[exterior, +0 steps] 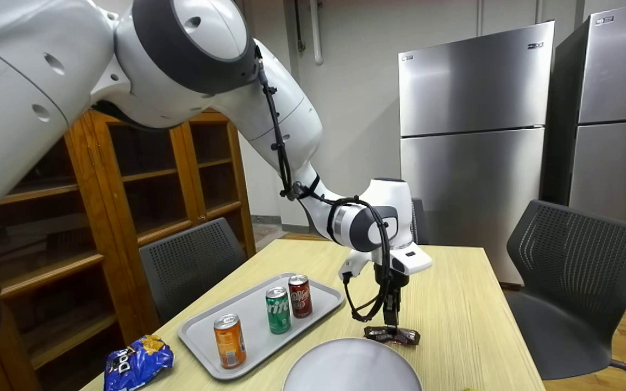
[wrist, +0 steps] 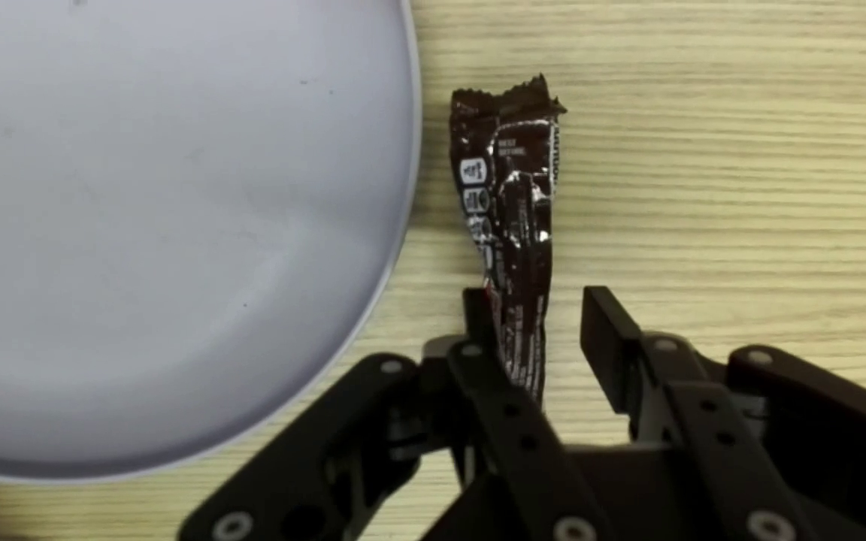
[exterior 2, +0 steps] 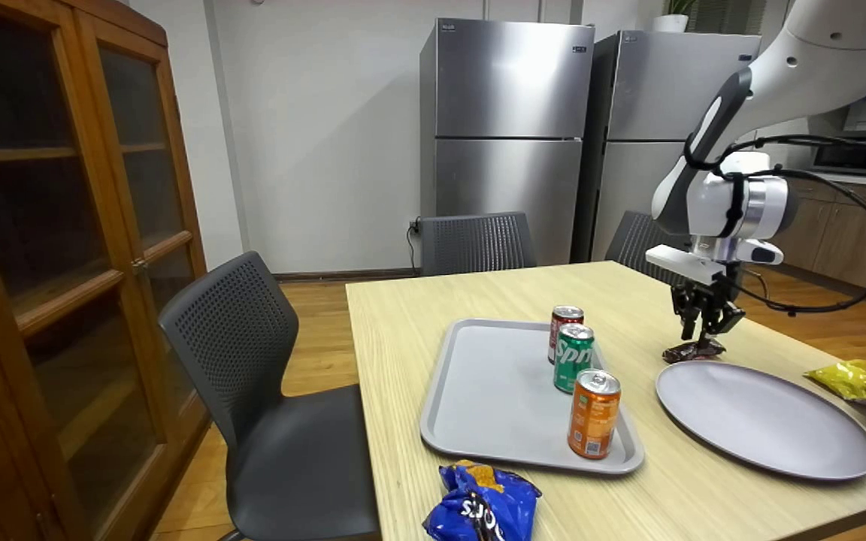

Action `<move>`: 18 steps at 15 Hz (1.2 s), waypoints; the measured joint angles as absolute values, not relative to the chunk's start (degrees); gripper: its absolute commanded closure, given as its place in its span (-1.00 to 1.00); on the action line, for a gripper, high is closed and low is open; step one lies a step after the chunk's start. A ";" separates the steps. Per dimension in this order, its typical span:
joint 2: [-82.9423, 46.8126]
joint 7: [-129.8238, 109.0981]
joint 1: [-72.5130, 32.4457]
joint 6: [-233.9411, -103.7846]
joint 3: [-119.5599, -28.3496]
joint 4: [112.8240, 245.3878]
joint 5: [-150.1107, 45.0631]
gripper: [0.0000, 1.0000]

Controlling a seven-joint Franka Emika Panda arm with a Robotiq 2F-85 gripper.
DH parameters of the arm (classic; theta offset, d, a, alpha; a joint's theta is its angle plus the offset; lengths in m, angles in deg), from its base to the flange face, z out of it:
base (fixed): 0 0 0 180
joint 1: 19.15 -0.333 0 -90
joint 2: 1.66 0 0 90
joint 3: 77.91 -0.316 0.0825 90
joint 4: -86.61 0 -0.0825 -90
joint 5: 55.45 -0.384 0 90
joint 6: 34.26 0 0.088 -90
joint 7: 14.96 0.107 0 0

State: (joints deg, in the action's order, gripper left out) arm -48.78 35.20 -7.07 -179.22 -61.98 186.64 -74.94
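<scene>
A dark brown candy wrapper (wrist: 519, 203) lies flat on the table beside a round grey plate (wrist: 177, 225). It also shows in both exterior views (exterior: 409, 337) (exterior 2: 685, 352). My gripper (wrist: 538, 315) is open and low over the wrapper, its fingers on either side of the wrapper's near part. The left finger in the wrist view is close against the wrapper's edge; whether it touches I cannot tell. A gap shows between the wrapper and the right finger. The wrapper's near end is partly hidden by the gripper. In both exterior views the gripper (exterior: 392, 320) (exterior 2: 697, 330) points straight down.
A grey tray (exterior 2: 493, 391) holds an orange can (exterior 2: 594, 417), a green Sprite can (exterior 2: 573, 361) and a dark red Dr Pepper can (exterior: 300, 296). A blue chip bag (exterior: 138, 365) lies near the tray. A yellow bag (exterior 2: 865, 383) lies beyond the plate. Chairs surround the table.
</scene>
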 measured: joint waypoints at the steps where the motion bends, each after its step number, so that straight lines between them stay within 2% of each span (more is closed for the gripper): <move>1: -48.62 35.20 -7.07 -179.19 -61.96 186.63 -74.94 -0.54; 4: -47.52 34.96 -7.07 -178.92 -61.95 186.77 -74.73 -0.97; 5: -46.84 34.28 -7.07 -178.14 -61.95 186.96 -74.27 -1.00; 18: -34.19 10.87 -10.06 -175.91 -62.38 197.64 -63.48 -1.00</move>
State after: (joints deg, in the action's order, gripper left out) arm -34.19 10.87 -10.06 -175.91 -62.38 197.64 -63.48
